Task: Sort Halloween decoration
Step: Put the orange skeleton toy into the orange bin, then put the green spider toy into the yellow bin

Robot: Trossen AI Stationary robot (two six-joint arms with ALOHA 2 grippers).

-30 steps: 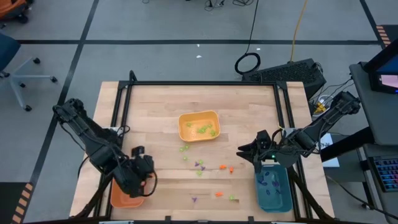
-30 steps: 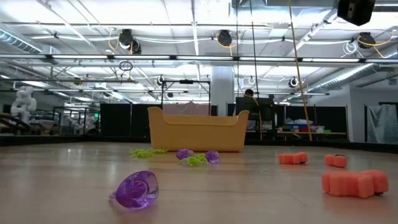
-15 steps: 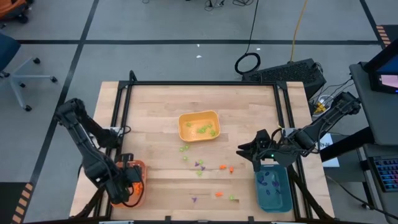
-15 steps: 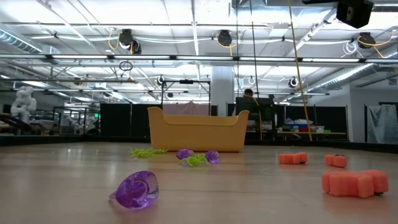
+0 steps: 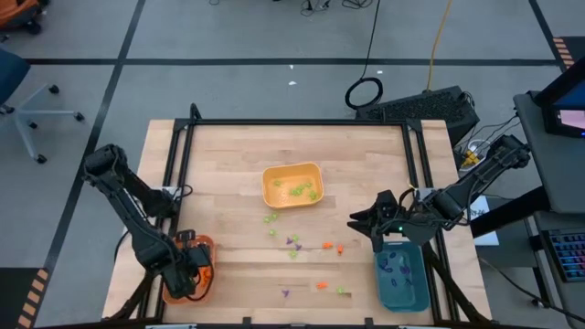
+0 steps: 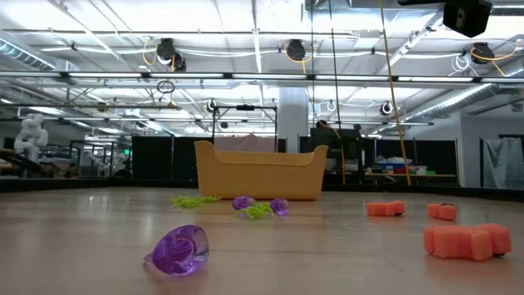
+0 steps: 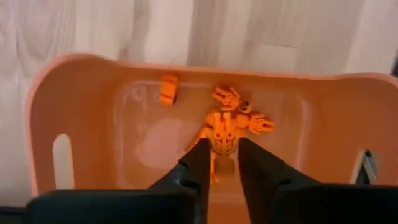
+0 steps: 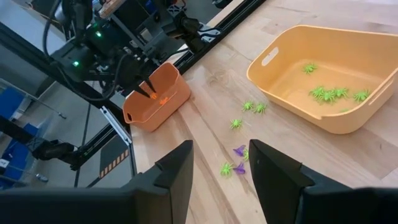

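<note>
The Halloween decoration is small orange, green and purple pieces. Some lie loose mid-table: green [image 5: 271, 219], purple [image 5: 292, 242], orange [image 5: 327, 245]. My left gripper [image 5: 190, 267] points down into the orange tray [image 5: 208, 245] at the near left corner, opening over an orange piece [image 7: 224, 134]. One more orange piece lies on that tray's floor. My right gripper [image 5: 358, 222] hangs open and holds nothing, beside the teal tray [image 5: 402, 279], which holds purple pieces. The yellow tray [image 5: 292, 185] holds green pieces. My left gripper has a small legged orange piece [image 7: 222, 142] let go below its two fingertips [image 7: 200, 157]. The fingers come from above, pointing down into the orange tray. The piece's legs spread out past the fingertips. Whether it rests on the tray floor I cannot tell.
Near the table's front edge lie a purple piece [image 6: 178, 248] and orange pieces [image 6: 467, 239], [image 6: 385, 208]. A black frame rail [image 5: 292, 122] runs round the table top. Bare wood shows between the yellow tray and the far rail.
My left gripper has gone toward the table's near left corner and down, from beside the orange tray's right rim to inside that tray. The loose pieces on the table lie as before.
</note>
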